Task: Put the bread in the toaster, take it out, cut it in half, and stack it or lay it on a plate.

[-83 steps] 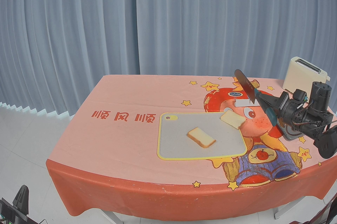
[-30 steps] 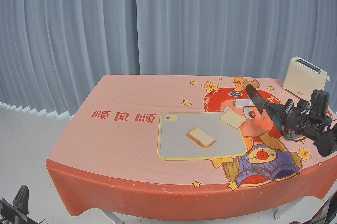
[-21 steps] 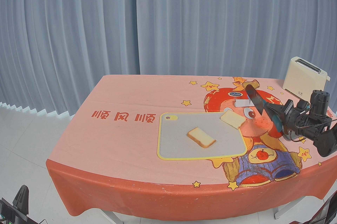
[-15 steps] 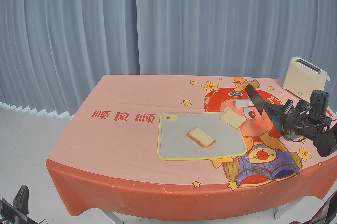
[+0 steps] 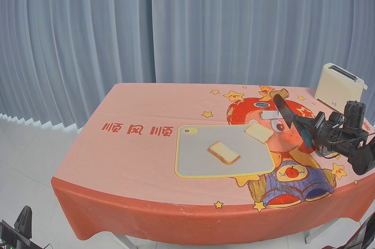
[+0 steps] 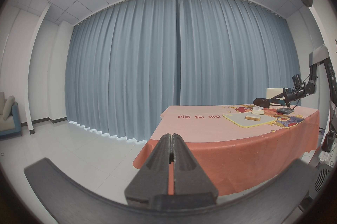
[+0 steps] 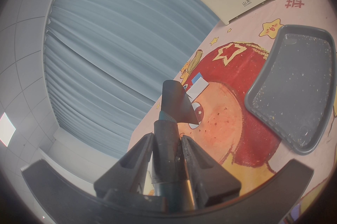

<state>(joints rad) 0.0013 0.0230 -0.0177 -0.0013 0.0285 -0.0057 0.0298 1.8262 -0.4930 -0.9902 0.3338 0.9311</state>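
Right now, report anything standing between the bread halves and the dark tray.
The knife, gripped in the right hand, hangs raised over the cloth between the bread halves and the tray. Nothing lies on the cloth there.

Head view: high up behind the near edge of the table (image 5: 136, 168) with the orange-pink cartoon-print cloth. It faces forward and down at mid distance with the whole top in frame, and the blue-grey pleated curtain (image 5: 156, 15) is behind.

Left wrist view: low and far off the near left corner, facing roughly level at the table. Its own left gripper (image 6: 171, 140) sits in the foreground, fingers together.

Right wrist view: very near, just over the table's right end. It faces along the right gripper (image 7: 166, 137), clamped on the black-bladed knife (image 7: 179, 103), toward the far edge.

Shared: head and left wrist both catch the full table and the yellow-rimmed grey cutting board (image 5: 195, 160). Head and right wrist share the cream toaster (image 5: 339, 86) at the far right corner, and the dark grey tray (image 7: 298, 94).
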